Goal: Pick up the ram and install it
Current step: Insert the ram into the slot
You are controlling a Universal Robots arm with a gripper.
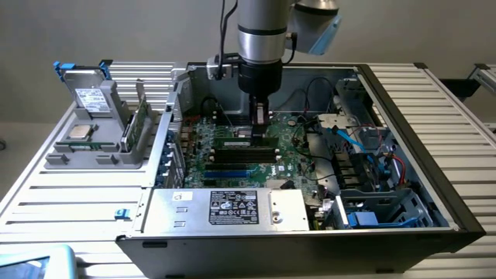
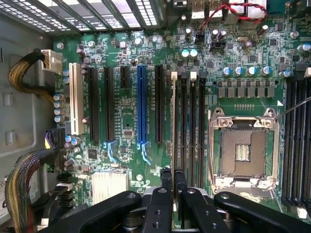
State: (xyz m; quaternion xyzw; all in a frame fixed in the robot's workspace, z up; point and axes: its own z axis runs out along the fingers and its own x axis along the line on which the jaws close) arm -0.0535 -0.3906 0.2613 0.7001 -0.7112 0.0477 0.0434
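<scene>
1. The ram shows in the wrist view as a thin pale edge running out from between the fingers, in line with the first of the black memory slots. In the exterior view it is the green strip just below the hand, low over the motherboard.
2. The hand is closed on the ram, its fingers pinching the stick off its middle, towards its right end in the exterior view. In the exterior view the hand stands upright inside the open computer case.
3. Step in hand, as I judge it: installing, with the stick at or in its slot. Whether it is fully seated I cannot tell.
4. Seating calls for a straight, even downward press, with the stick kept square to the slot.
5. Beside the slots lies an empty processor socket.
6. Writing: the dark label on the power supply is too small to read, as is the white label on the drive, which stands in a grey holder on the worktop.
</scene>
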